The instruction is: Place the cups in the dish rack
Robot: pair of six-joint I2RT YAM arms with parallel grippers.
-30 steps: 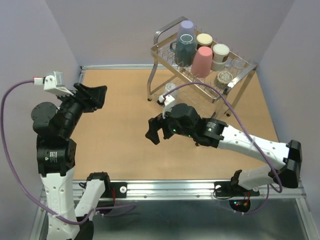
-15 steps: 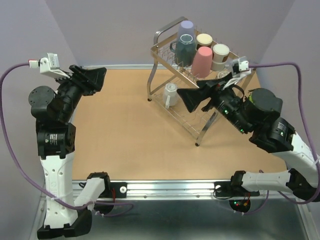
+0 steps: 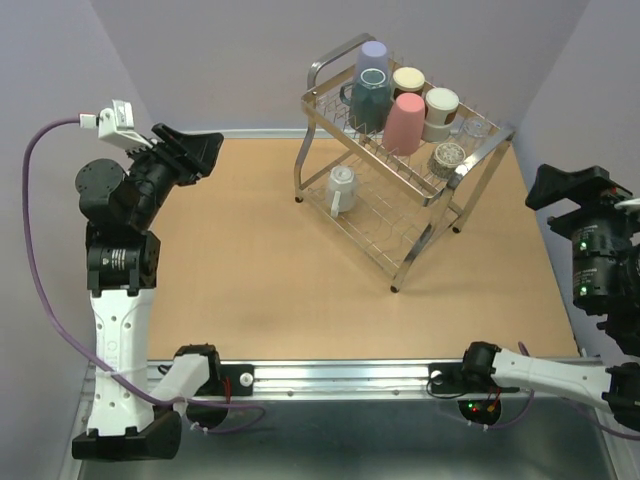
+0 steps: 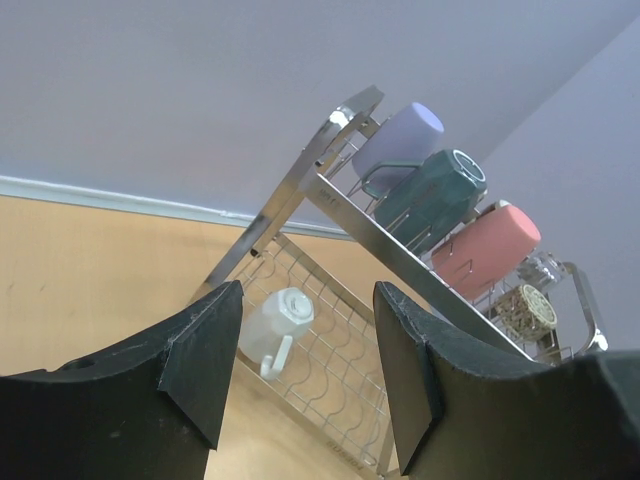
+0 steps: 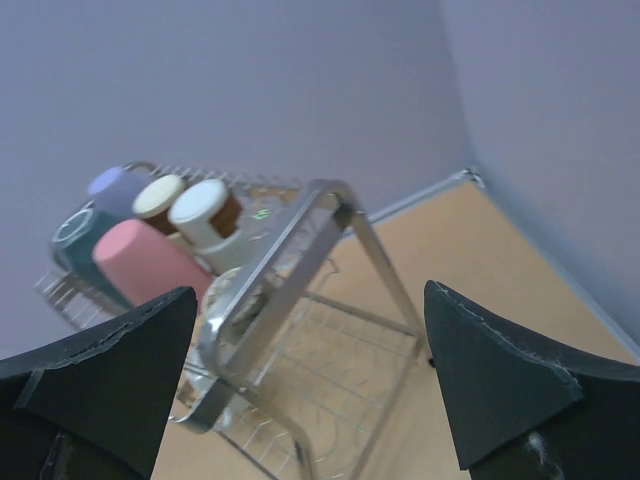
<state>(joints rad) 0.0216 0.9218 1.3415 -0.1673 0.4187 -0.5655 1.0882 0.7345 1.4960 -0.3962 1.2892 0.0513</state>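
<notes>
The dish rack (image 3: 456, 174) stands at the back right of the table, a two-tier chrome wire frame. Its upper tier holds a lavender cup (image 3: 373, 56), a dark teal cup (image 3: 370, 97), a pink cup (image 3: 405, 123), two cream-and-brown cups (image 3: 409, 80), a short patterned cup and a clear glass (image 3: 447, 156). A white handled mug (image 3: 342, 187) lies on the lower tier. My left gripper (image 3: 205, 152) is raised at the far left, open and empty, looking at the mug (image 4: 275, 320) and rack (image 4: 400, 255). My right gripper (image 3: 550, 188) hangs at the right edge, open and empty, facing the rack (image 5: 290, 260) and pink cup (image 5: 145, 265).
Lavender walls close in the table on the left, back and right. A metal rail (image 3: 330, 376) runs along the near edge by the arm bases. Purple cables loop off both wrists. Bare tabletop (image 3: 260, 270) lies between the arms and the rack.
My right arm has drawn back from the rack's front to the far right edge, still open. My left arm shifted slightly up and right, jaws unchanged.
</notes>
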